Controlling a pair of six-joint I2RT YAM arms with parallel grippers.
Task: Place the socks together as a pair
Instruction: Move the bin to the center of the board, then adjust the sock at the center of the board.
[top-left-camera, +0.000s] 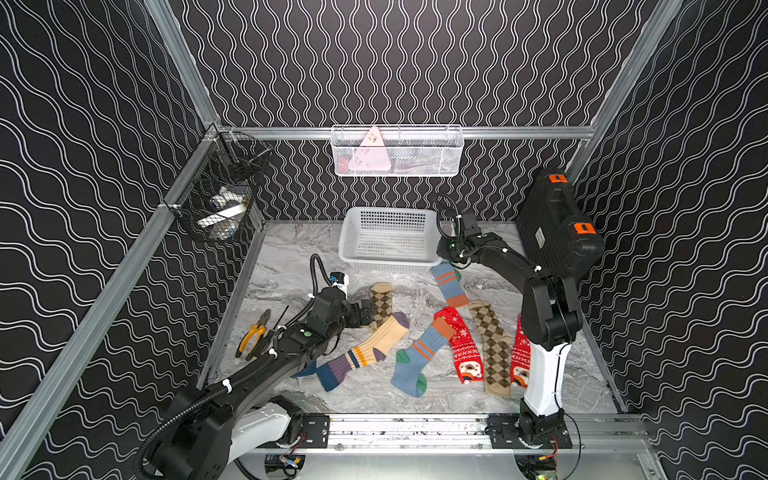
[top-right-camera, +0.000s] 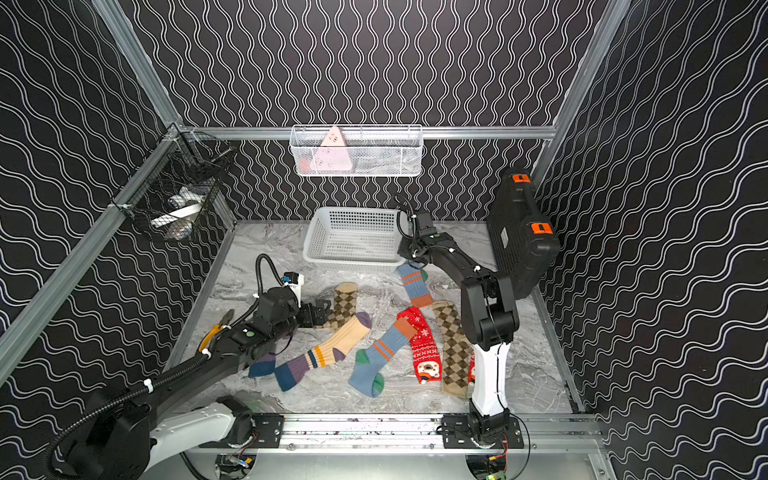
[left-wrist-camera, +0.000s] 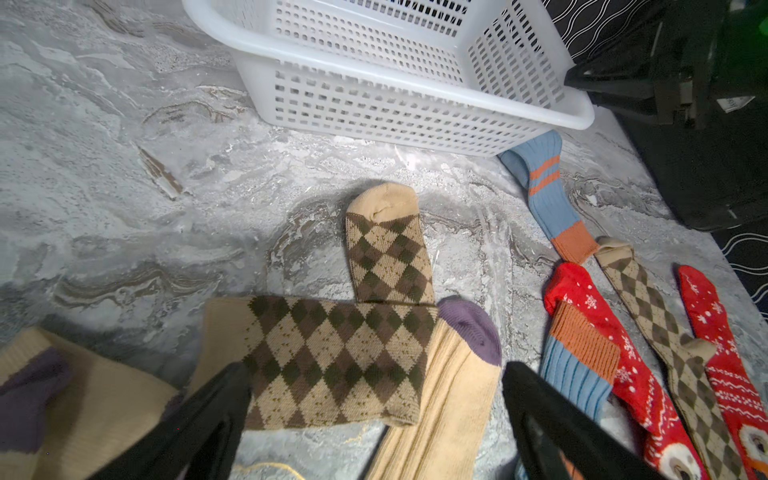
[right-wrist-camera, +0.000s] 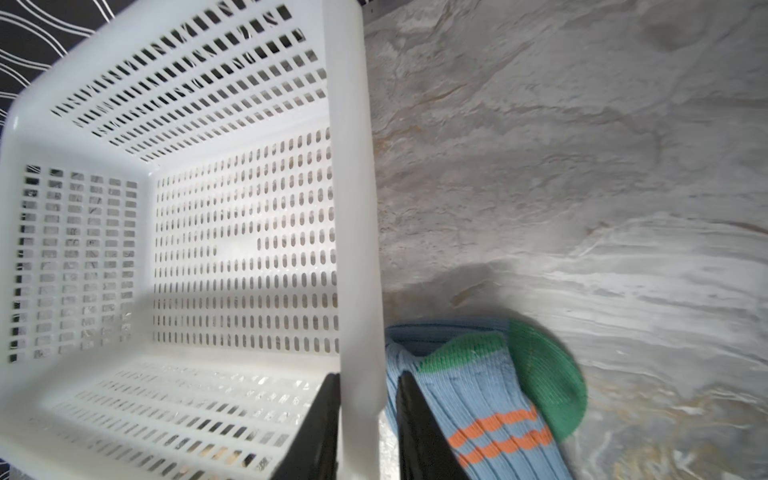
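nothing paired yet that i can see: the socks (top-left-camera: 419, 353) lie scattered on the worktop (top-left-camera: 286, 266). my left fingers (left-wrist-camera: 216, 415) are wide apart and empty. my right fingers (right-wrist-camera: 419, 432) are narrow, astride the white basket (right-wrist-camera: 357, 208) wall; whether they grip it i cannot tell.

Right tool (right-wrist-camera: 366, 376): astride the basket (right-wrist-camera: 357, 208) wall, one sock (right-wrist-camera: 498, 399) just beside it.
Left tool (left-wrist-camera: 376, 368): folded sock (left-wrist-camera: 332, 353) just ahead, on the bench (left-wrist-camera: 124, 166).

The marbled tabletop (top-left-camera: 291, 266) is carrying scattered socks (top-left-camera: 415, 353), pliers (top-left-camera: 253, 334), a black case (top-left-camera: 557, 232) and a white basket (top-left-camera: 390, 262), whose wall is standing between the right gripper's (right-wrist-camera: 366, 376) jaws. An argyle sock (left-wrist-camera: 332, 353) and a cream sock (left-wrist-camera: 449, 395) are lying under the gap between the left gripper's (left-wrist-camera: 374, 365) wide-spread jaws.
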